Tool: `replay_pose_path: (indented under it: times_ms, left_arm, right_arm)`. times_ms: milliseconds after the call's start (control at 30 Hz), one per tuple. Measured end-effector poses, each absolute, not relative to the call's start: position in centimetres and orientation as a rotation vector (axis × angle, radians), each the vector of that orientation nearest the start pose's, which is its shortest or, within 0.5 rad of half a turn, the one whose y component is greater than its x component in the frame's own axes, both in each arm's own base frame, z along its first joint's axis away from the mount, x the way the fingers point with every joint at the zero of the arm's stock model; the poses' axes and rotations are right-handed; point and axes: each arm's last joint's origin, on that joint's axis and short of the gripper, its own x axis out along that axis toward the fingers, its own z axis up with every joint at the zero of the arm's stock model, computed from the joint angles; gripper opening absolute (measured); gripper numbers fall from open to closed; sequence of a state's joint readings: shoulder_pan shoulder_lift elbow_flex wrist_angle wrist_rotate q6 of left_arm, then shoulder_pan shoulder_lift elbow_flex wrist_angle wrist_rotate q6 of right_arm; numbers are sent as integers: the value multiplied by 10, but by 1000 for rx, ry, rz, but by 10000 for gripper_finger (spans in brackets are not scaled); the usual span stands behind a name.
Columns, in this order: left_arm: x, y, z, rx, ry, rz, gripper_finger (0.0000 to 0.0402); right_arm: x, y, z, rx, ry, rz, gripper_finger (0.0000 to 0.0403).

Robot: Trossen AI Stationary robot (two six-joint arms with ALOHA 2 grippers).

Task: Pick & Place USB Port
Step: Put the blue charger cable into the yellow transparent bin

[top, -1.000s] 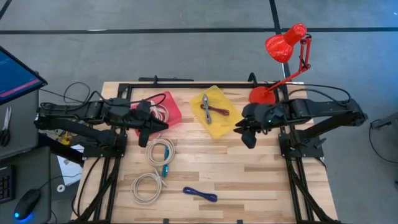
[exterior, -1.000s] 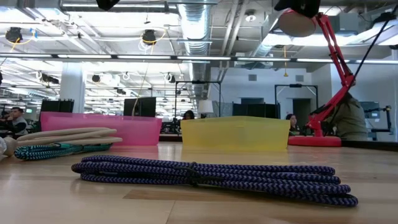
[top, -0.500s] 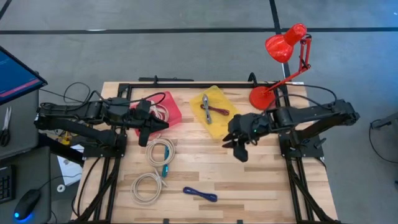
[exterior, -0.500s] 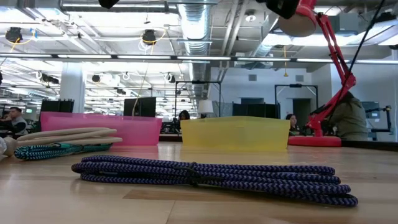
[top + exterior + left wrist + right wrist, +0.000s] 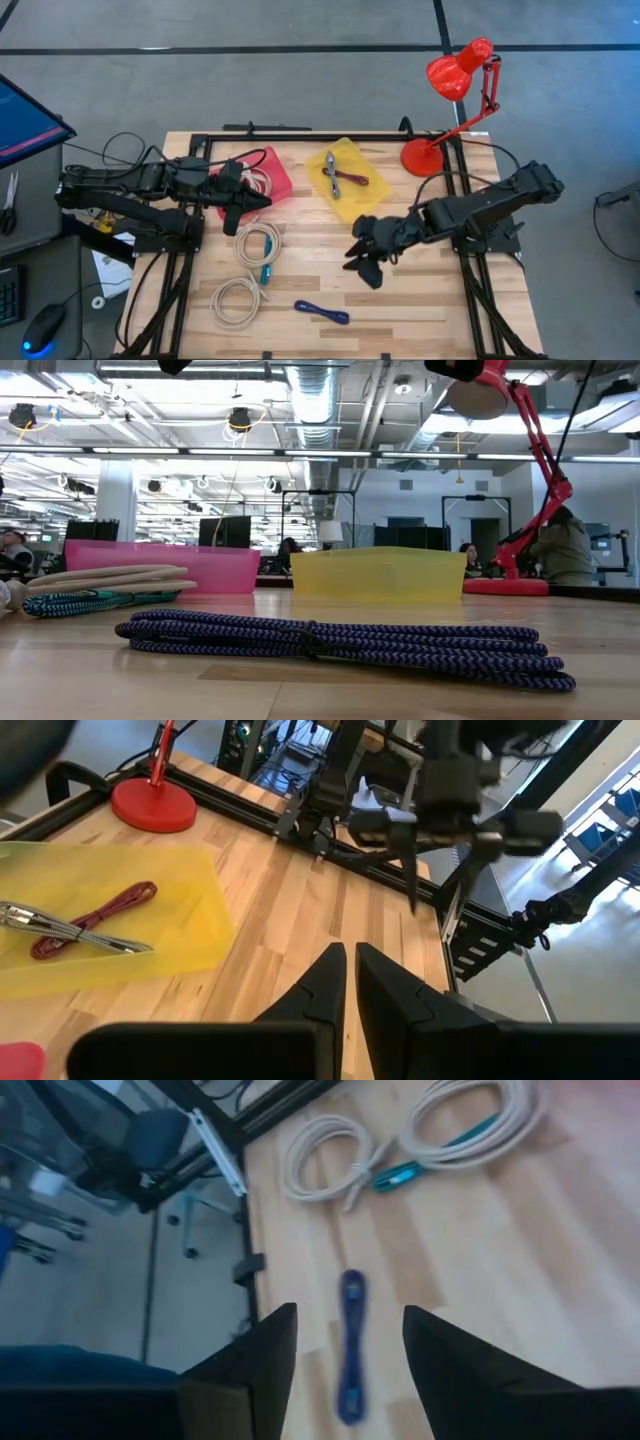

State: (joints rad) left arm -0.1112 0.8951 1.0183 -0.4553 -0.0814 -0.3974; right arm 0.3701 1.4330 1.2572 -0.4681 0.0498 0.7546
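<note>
A dark blue cable bundle (image 5: 322,312) lies on the wooden table near its front edge; it fills the foreground of the low view (image 5: 340,640). My right gripper (image 5: 362,264) hovers open above the table, a little right of and beyond the bundle. In the right wrist view the bundle (image 5: 350,1342) shows between the spread fingers of my right gripper (image 5: 345,1350), farther off. My left gripper (image 5: 256,201) is shut and holds nothing, at the near edge of the pink bin (image 5: 272,178). A yellow bin (image 5: 345,182) holds a red cable and a grey braided cable.
Two white cable coils lie left of centre, one with a teal cable bundle under it, the other (image 5: 238,298) closer to the front. A red desk lamp (image 5: 455,75) stands at the back right on its base (image 5: 424,156). Bare wood lies around the blue bundle.
My right gripper has swung from beside the yellow bin toward the table's near edge and leftward, sinking and tipping downward, toward the blue bundle. The left arm has kept still and no cable has moved.
</note>
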Motion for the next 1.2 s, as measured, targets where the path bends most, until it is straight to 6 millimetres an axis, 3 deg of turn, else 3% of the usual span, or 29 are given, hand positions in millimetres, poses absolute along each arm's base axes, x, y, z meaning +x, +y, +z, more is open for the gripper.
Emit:
replay_pose_path:
  times_ms: [233, 633, 800, 1033, 1200]
  left_arm:
    - [181, -18, 368, -364, 331, 37, 26]
    - [181, -18, 368, -365, 332, 37, 26]
    - [181, -18, 368, -365, 332, 37, 26]
    - [181, -18, 368, -365, 332, 37, 26]
    - [181, -18, 367, -364, 337, 38, 26]
  right_arm:
    - [304, 146, 303, 764, 752, 56, 171]
    - [301, 192, 271, 892, 800, -87, 108]
    - [312, 208, 285, 891, 802, -63, 103]
    - [334, 221, 316, 714, 898, -126, 103]
    - [341, 225, 312, 584, 1066, -268, 103]
